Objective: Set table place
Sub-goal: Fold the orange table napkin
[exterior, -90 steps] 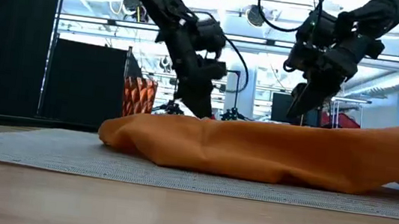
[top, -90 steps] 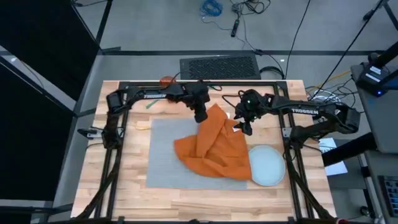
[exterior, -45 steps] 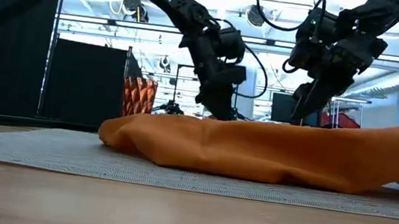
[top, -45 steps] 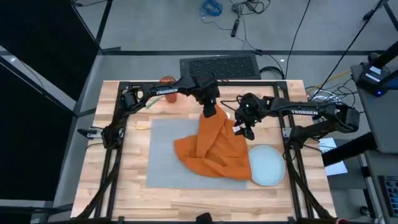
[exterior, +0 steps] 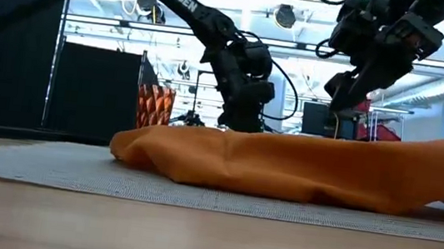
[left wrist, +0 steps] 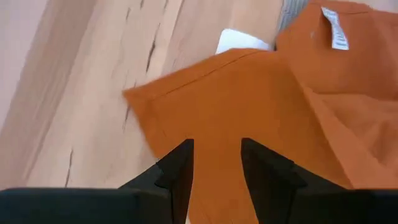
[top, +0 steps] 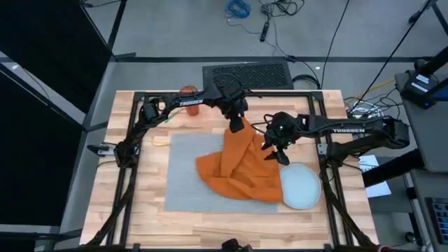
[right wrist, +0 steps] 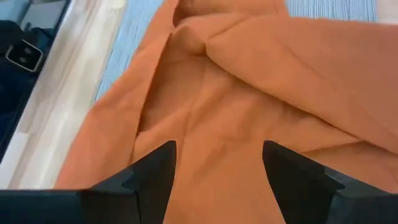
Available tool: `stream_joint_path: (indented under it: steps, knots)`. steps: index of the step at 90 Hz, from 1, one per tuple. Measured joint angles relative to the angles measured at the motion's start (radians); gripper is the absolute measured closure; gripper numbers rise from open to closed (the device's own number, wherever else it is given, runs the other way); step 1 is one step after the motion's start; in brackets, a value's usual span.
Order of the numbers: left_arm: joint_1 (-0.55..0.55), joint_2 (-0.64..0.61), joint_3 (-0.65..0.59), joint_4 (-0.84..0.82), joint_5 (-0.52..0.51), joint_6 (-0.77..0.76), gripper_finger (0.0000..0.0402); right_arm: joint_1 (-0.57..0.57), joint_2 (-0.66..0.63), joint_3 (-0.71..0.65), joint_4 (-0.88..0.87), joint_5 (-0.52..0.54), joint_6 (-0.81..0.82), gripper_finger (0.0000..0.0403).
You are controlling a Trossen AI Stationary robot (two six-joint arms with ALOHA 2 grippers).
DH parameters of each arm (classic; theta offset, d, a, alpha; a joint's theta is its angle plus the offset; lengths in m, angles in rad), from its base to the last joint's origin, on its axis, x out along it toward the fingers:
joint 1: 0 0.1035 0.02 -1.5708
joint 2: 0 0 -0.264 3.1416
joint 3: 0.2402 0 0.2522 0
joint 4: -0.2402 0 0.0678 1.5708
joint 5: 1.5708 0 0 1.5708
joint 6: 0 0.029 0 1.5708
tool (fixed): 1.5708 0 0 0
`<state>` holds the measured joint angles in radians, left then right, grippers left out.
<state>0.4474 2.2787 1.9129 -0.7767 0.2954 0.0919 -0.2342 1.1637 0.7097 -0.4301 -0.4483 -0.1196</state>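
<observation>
Over the far corner of a crumpled orange napkin (top: 239, 162), the left gripper (top: 236, 124) has its dark fingers apart above the soft cloth. Just beside it, the right gripper (top: 274, 152) hovers above the same folds with fingers spread wide, gripping nothing. Beneath both, the flat grey woven place (top: 187, 180) lies in the middle of the pale planked table (top: 140, 210). A round, smooth blue-white plate (top: 301, 186) sits near the right gripper, beside the place's right edge.

overhead, table-level, 2 wrist close-ups
</observation>
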Motion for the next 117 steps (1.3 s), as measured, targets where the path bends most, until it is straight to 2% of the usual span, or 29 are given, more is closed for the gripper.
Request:
stream_joint_path:
  steps: [30, 43, 55, 97, 117]
  knots:
    - [-0.035, 0.008, 0.0, -0.02, -0.124, 0.018, 0.0283, 0.07, -0.112, 0.0, 0.013, -0.002, 0.08, 0.0177]
    - [-0.049, 0.031, -0.001, -0.082, -0.173, 0.05, 0.0283, 0.107, -0.159, 0.0, 0.019, 0.001, 0.123, 0.0177]
    - [-0.063, 0.046, -0.003, -0.083, -0.226, 0.056, 0.0283, 0.136, -0.183, 0.0, 0.02, 0.032, 0.144, 0.0177]
    - [-0.067, 0.041, 0.007, -0.098, -0.225, 0.08, 0.0283, 0.158, -0.188, 0.0, 0.013, 0.054, 0.171, 0.0177]
    - [-0.068, 0.04, 0.034, -0.164, -0.161, 0.098, 0.0283, 0.204, -0.189, 0.0, -0.004, 0.053, 0.22, 0.0177]
